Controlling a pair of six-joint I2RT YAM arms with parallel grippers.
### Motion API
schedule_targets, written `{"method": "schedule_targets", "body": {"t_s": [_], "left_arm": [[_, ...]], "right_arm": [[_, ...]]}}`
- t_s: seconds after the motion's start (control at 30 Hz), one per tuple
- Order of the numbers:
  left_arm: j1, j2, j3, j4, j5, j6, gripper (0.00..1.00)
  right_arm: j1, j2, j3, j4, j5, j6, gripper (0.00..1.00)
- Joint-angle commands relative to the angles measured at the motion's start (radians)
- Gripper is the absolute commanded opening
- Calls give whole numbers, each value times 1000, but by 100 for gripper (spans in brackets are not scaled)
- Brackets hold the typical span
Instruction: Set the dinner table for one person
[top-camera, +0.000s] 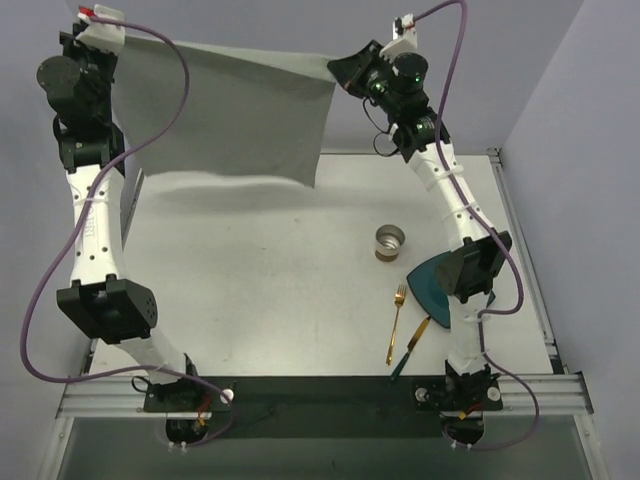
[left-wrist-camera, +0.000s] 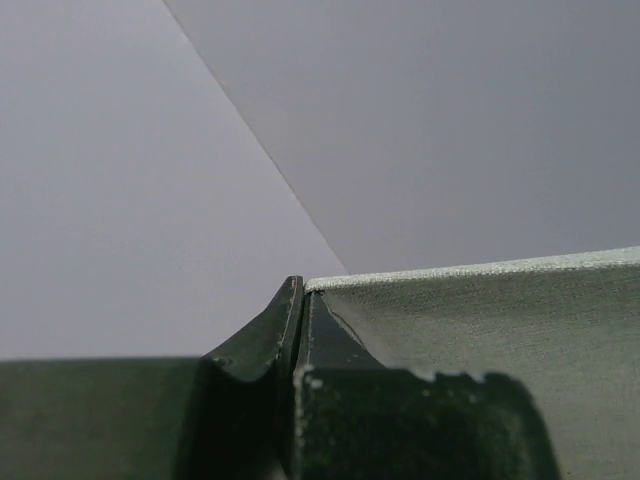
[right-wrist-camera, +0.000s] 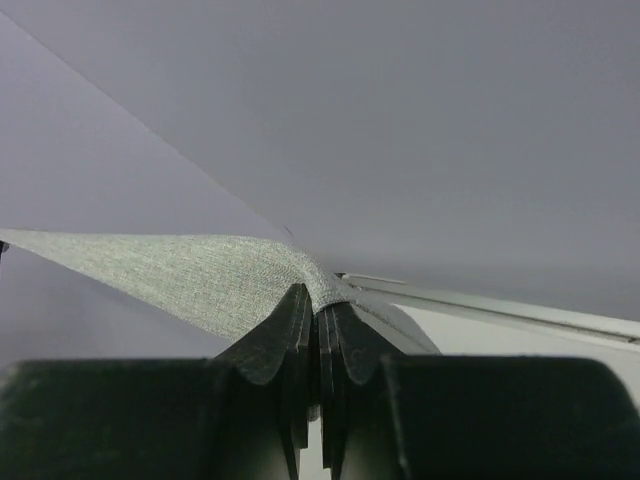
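Dinner table (top-camera: 250, 300) lies flat under both arms, w/ cloth mat (top-camera: 240, 120) hung over its 10–12 o'clock part, top edge stretched btwn the grippers, hem near the surface, contact unclear. Left gripper (top-camera: 122, 42) pinched tight on mat's 9 o'clock corner, right gripper (top-camera: 338, 65) likewise at 3. Lay-down spot prob. towards 6, btwn arms; cup (top-camera: 390, 242), plate (top-camera: 432, 282), fork (top-camera: 397, 322) wait approx 4 o'clock

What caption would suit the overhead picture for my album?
Left gripper and right gripper hold a grey square cloth mat stretched above the white tabletop.
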Motion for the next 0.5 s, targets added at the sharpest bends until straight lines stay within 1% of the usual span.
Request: {"method": "schedule_targets", "body": {"t_s": [0.0,0.03,0.1,0.13,0.2,0.23,0.27,0.3,0.33,0.37,0.4,0.43,0.47], "left_arm": [[51,-2,23,103,-6,-32,0],[64,-19,-6,78,30,-32,0],[86,-51,-90,43,93,-1,0],[95,-92,-183,5,163,20,0],[135,-140,-274,-54,242,110,0],[149,-187,-375,-137,315,149,0],[170,-212,-424,-175,348,237,0],[181,-237,-486,-213,374,285,0],[186,-281,-585,-300,404,339,0],[189,-303,-647,-336,409,424,0],[199,-339,-697,-400,414,465,0],[204,-358,-800,-426,419,524,0],[215,-373,-843,-452,422,557,0]], "right_arm": [[-27,-96,-27,160,-5,-33,0],[-30,-119,-116,160,-12,-43,0],[-26,-173,-219,127,-90,-71,0],[-18,-193,-336,114,-126,-71,0],[2,-265,-466,87,-166,-94,0],[17,-288,-538,76,-169,-115,0],[51,-308,-645,61,-170,-134,0],[71,-332,-699,9,-180,-169,0],[86,-340,-737,-21,-183,-181,0],[121,-353,-815,-75,-187,-191,0],[135,-357,-851,-85,-189,-200,0],[149,-362,-889,-117,-184,-197,0],[181,-371,-967,-136,-180,-186,0]]}}
